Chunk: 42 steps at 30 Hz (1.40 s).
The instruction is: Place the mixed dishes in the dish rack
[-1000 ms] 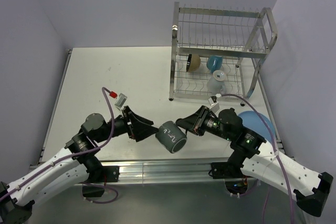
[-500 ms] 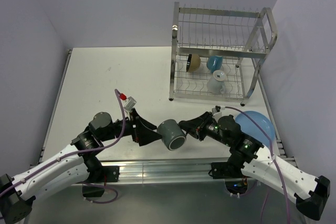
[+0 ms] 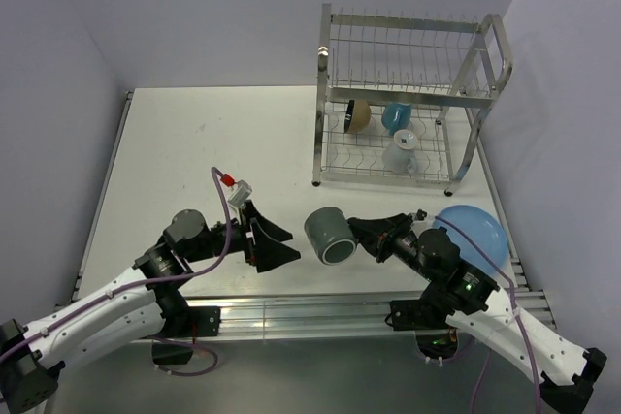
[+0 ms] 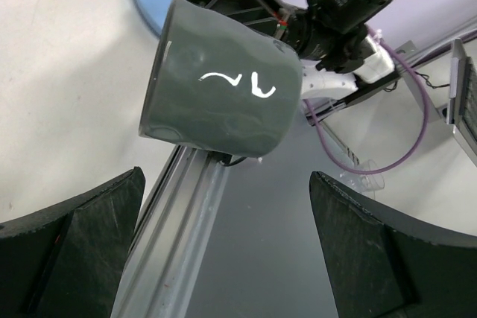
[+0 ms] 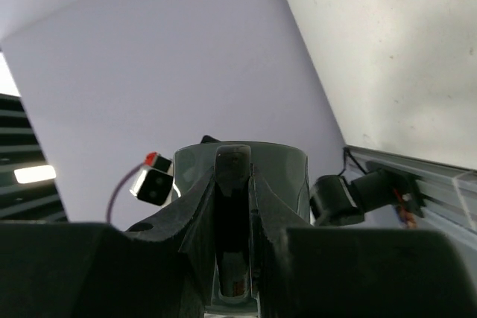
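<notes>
My right gripper [image 3: 361, 236] is shut on the handle of the dark grey-black mug [image 3: 330, 237], which hangs tilted above the table's front edge. In the right wrist view the handle [image 5: 232, 165] sits between the fingers, with the mug [image 5: 279, 169] body behind it. My left gripper [image 3: 291, 243] stands open to the left of the mug, not touching it. In the left wrist view the mug [image 4: 223, 83] floats beyond the spread fingers [image 4: 358, 236]. The dish rack [image 3: 408, 94] holds the tan bowl [image 3: 357, 115], the light blue mug [image 3: 395, 117] and the white mug [image 3: 401, 154] on its lower tier. The light blue plate [image 3: 473, 235] lies on the table at the right.
The rack stands at the back right, and its upper tier [image 3: 398, 50] holds nothing. An aluminium rail [image 3: 291, 312] runs along the near table edge. Purple walls close in the back and both sides. The left arm's cable [image 3: 225, 206] loops above its wrist.
The right arm has carried the mug slightly right and back, turning it. The left gripper shifted right early on, then stayed; a gap has opened between it and the mug.
</notes>
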Motion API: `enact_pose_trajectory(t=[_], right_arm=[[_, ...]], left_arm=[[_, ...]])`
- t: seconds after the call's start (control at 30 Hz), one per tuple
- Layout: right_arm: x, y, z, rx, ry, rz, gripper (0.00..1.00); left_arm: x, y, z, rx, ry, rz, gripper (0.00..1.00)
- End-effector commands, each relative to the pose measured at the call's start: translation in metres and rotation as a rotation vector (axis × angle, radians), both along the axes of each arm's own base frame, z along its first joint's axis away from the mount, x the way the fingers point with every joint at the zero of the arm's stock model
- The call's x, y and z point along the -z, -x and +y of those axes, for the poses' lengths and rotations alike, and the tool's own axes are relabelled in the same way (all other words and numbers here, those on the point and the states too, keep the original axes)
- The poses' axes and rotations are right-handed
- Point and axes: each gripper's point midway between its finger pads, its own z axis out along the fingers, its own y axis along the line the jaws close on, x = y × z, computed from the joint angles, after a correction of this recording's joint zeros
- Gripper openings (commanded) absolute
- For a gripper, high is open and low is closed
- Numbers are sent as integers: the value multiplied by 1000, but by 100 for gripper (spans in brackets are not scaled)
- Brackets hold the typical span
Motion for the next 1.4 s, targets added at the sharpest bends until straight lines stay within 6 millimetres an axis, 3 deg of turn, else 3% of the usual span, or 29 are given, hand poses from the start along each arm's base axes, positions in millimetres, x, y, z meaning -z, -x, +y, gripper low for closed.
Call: enact_pose_trajectory(t=[0.0,0.13,0.27,0.47,0.73,0.87,1.0,1.03,1.1,1.13,1.17,1.23,1.27,1.33,1.37], right_arm=[[-41,-8,-10,80,-187,-16,0],[-49,-8,-13,95,-210,-2,0],[-50,-11,-20,134,-184,25,0],[-54,-18,-38,238,-181,62,0],[-59,-44,-77,509,-256,141,0],[-64,-61,-83,601,-255,177,0],[-85,-81,-88,662,-265,205,0],[-86,-84,-87,657,-266,227,0],[-93,-101,-91,691,-268,255,0],[-88,-108,-84,673,-248,295,0],[-90,-114,-83,671,-251,311,0],[-101,-125,-84,676,-288,332,0],[-106,-134,-79,671,-291,350,0],[-98,-154,-78,693,-268,398,0],[-108,-158,-71,658,-282,406,0]], left_arm=[[-29,1,-4,6,118,-111,98],[-37,4,-3,5,197,-243,97],[-39,-6,-3,-42,181,-288,98],[-40,-21,-5,-122,151,-271,97],[-32,-36,2,-222,110,-200,97],[-34,-44,5,-274,103,-159,96],[-34,-59,12,-375,78,-96,96],[-25,-63,13,-398,35,-71,96],[-26,-76,16,-465,-2,-69,96],[-19,-81,18,-490,-43,-65,96],[-27,-92,22,-550,-47,-73,96],[-21,-105,23,-603,-104,-78,97],[-31,-114,25,-646,-107,-93,96],[-27,-126,23,-680,-163,-125,96],[-43,-131,22,-698,-158,-143,96]])
